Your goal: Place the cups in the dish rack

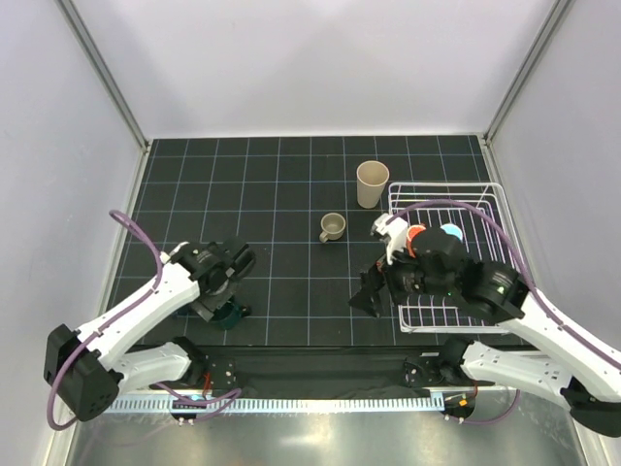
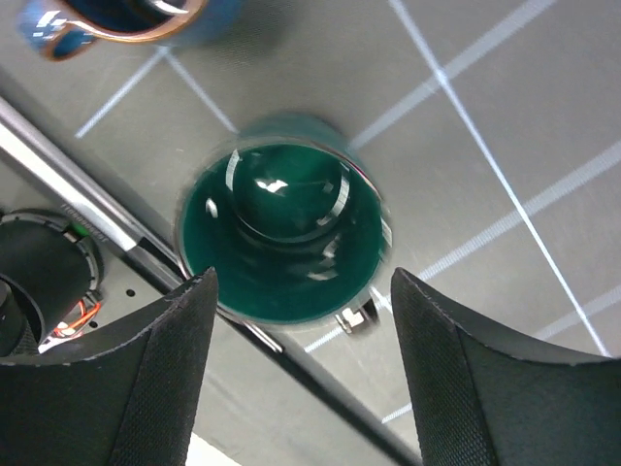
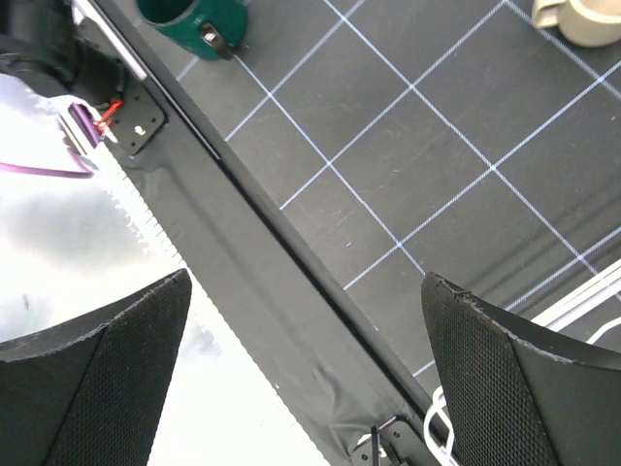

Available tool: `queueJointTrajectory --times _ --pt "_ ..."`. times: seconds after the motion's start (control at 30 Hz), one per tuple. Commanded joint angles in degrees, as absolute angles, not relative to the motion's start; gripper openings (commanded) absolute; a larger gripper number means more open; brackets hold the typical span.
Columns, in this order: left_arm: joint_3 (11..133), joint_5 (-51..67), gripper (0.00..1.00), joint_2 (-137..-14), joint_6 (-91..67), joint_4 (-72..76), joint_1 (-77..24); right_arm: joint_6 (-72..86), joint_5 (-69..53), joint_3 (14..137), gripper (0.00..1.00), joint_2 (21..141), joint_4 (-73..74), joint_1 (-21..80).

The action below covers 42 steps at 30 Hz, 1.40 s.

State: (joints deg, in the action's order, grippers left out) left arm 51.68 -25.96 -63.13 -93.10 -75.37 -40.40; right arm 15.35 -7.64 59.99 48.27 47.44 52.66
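The dark teal mug point(image 2: 281, 233) stands upright on the mat near the front edge point(image 1: 231, 315). My left gripper point(image 2: 301, 379) is open just above it, one finger on each side, not touching it point(image 1: 219, 306). A navy cup point(image 2: 116, 19) with a brown rim stands just beyond; the arm hides it in the top view. The white dish rack point(image 1: 451, 194) holds the orange cup point(image 1: 415, 237) and the light blue mug point(image 1: 451, 232). The beige tumbler point(image 1: 372, 183) and the taupe mug point(image 1: 332, 227) stand on the mat left of the rack. My right gripper point(image 1: 373, 294) is open and empty point(image 3: 306, 388).
The black gridded mat point(image 1: 281, 194) ends at a dark front rail point(image 3: 291, 252) beside a bright metal strip. The right arm reaches over the rack's front left part. A rack wire point(image 3: 592, 301) shows by the right finger. Grey walls close the back and sides.
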Motion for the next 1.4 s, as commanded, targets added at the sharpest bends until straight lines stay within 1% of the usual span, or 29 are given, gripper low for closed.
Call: queueJointTrajectory --times 0.0,0.2,0.3,0.33,0.37,0.4,0.47,0.57,0.8,0.9,0.93,1.03,1.13,1.27,1.37 --pt "49.93 -24.09 0.68 -63.46 -94.92 -73.22 -35.88 13.89 -8.71 61.35 1.00 45.01 48.95 52.73" --pt "47.64 -21.98 0.62 -65.39 -93.61 -69.44 -31.03 14.06 -6.86 60.38 1.00 42.89 50.62 52.73" --pt "47.11 -20.48 0.58 -66.62 -92.11 -66.62 -30.32 14.68 -6.94 59.33 1.00 42.80 50.54 52.73" --pt "47.28 -20.04 0.56 -66.97 -91.76 -66.45 -30.32 14.85 -6.94 58.98 1.00 42.80 50.36 52.73" --pt "47.46 -19.69 0.51 -67.49 -91.67 -66.79 -30.32 14.85 -6.94 58.80 1.00 42.89 50.36 52.73" --pt "47.72 -19.51 0.47 -67.59 -92.10 -67.49 -30.41 15.11 -6.86 58.71 1.00 42.98 50.19 52.73" --pt "47.90 -19.07 0.44 -67.15 -92.81 -69.77 -30.41 15.21 -6.77 58.80 1.00 43.33 50.10 52.73" --pt "47.55 -18.02 0.44 -65.66 -93.51 -71.01 -30.50 15.21 -6.94 59.15 1.00 44.03 49.75 52.73" --pt "49.22 -19.95 0.46 -56.36 -93.52 -72.34 -30.59 15.03 -7.29 59.77 1.00 46.32 49.04 52.73" --pt "49.48 -21.53 0.51 -53.71 -92.20 -69.28 -30.50 15.38 -7.47 60.12 1.00 47.02 48.26 52.73" --pt "49.48 -22.06 0.58 -53.70 -91.76 -68.65 -30.50 15.38 -7.56 60.20 1.00 47.20 48.25 52.73" --pt "49.92 -22.15 0.72 -55.18 -90.97 -66.37 -30.50 15.56 -7.82 60.47 1.00 47.55 47.81 52.65" --pt "50.80 -22.67 0.78 -59.30 -89.30 -64.78 -30.41 15.64 -7.47 60.65 1.00 47.81 48.16 52.73" --pt "52.38 -23.81 0.79 -64.07 -88.24 -64.33 -29.62 15.73 -6.95 60.73 1.00 47.72 48.60 52.73" --pt "51.25 -23.82 0.75 -66.00 -89.64 -65.21 -28.57 15.73 -6.42 60.91 1.00 47.55 49.13 52.73"
